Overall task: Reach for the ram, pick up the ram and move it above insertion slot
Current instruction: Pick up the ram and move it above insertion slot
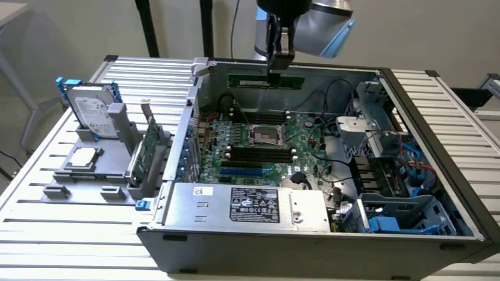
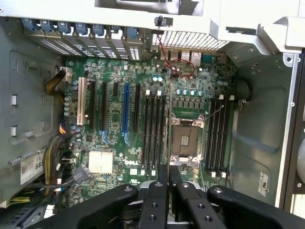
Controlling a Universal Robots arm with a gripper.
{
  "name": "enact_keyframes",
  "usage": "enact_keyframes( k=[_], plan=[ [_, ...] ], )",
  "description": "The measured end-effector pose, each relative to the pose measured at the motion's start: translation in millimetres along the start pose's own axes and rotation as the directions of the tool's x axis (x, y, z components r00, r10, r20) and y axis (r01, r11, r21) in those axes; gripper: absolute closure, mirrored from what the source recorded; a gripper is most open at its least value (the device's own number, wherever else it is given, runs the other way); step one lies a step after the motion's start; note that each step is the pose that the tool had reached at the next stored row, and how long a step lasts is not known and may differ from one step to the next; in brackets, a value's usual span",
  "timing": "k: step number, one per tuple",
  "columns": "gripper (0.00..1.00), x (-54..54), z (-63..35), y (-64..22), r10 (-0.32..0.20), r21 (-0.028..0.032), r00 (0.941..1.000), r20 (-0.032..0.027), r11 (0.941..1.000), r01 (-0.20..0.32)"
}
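The ram (image 1: 264, 81), a long thin green stick with a small white label, hangs level over the far side of the open computer case (image 1: 312, 240). My gripper (image 1: 277, 71) comes down from above and is shut on the stick's top edge near its middle. In the wrist view the black fingers (image 2: 163, 177) are pressed together above the motherboard (image 2: 114, 114). Rows of long black memory slots (image 2: 155, 129) lie beside the CPU socket (image 2: 185, 140), with a second bank (image 2: 217, 131) on its other side. The same slots (image 1: 262, 153) lie well below the held stick.
On the exterior view's left, a grey holder (image 1: 78, 175) carries a hard drive (image 1: 90, 108) and a larger green expansion card (image 1: 149, 149). The power supply (image 1: 242, 205) sits at the case's near side. Cables and a drive cage (image 1: 399, 216) crowd the right end.
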State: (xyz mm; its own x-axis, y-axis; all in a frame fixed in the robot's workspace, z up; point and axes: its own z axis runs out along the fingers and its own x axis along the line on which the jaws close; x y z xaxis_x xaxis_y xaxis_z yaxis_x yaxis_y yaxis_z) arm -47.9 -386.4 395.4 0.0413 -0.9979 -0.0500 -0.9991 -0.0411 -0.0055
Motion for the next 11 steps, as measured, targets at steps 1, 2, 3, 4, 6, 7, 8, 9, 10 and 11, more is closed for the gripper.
enact_keyframes(
  k=[1,2,3,4,6,7,8,9,10,11],
  plan=[
    [0.87,-0.7,0.4,-0.3,0.001,0.0006,1.0,0.0006,1.0,-0.001],
    [0.87,-1.6,0.8,-0.3,0.002,0.0012,1.0,0.0008,1.0,-0.002],
    [0.87,-1.8,0.8,-0.3,0.002,0.0013,1.0,0.0007,1.0,-0.002],
    [0.87,-1.8,0.8,-0.5,0.002,0.0011,1.0,0.0008,1.0,-0.002],
    [0.87,-1.8,0.8,-0.5,0.002,0.001,1.0,0.0008,1.0,-0.002],
    [0.87,-1.8,0.8,-0.5,0.002,0.001,1.0,0.0008,1.0,-0.002],
    [0.87,-1.8,0.8,-0.5,0.002,0.001,1.0,0.0008,1.0,-0.002],
    [0.87,-1.8,0.8,-0.5,0.002,0.001,1.0,0.0008,1.0,-0.002],
    [0.87,-1.8,0.8,-0.5,0.002,0.001,1.0,0.0008,1.0,-0.002],
    [0.87,-1.8,0.9,-0.5,0.002,0.001,1.0,0.0008,1.0,-0.002]
  ],
)
